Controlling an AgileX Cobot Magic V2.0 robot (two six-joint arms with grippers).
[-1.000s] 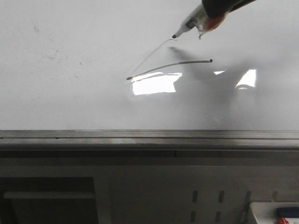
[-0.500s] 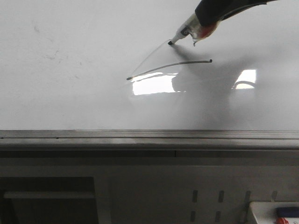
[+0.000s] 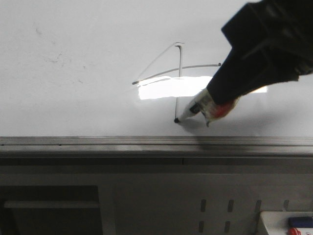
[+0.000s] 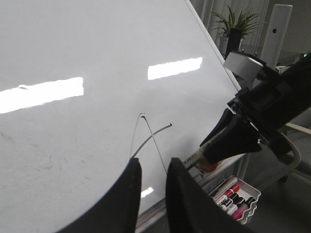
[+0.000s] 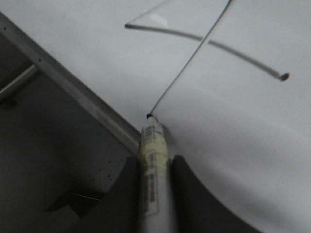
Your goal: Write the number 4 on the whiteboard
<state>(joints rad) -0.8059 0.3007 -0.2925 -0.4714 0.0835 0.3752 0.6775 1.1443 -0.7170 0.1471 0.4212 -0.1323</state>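
- On the whiteboard [image 3: 73, 98], near its middle and just above the grey bottom rim [image 3: 146, 142], the 4 [image 3: 179, 73] is showing as a thin dark figure: a faint diagonal, a slanted crossbar and a long vertical stroke.
- The right gripper [image 5: 154, 167] is clenching a marker [image 3: 193, 110], its two fingers [image 5: 187, 194] pressing on either side of the pale barrel.
- The marker is leaning low and to the left in the front view, and its dark tip is touching the board at the foot of the vertical stroke, close to the rim.
- A bright rectangular glare [image 3: 168, 88] is lying across the lower half of the 4, just under the crossbar.
- The left gripper [image 4: 151, 187] is hanging apart from the board, holding nothing; its fingers [image 4: 124, 204] are standing close together with only a narrow slit between them.
- Beside the board, in the left wrist view, a tray [image 4: 236, 195] is holding several markers, and a potted plant [image 4: 234, 26] is standing well behind.
- Faint grey smudges [image 3: 54, 56] are marking the board's upper left.
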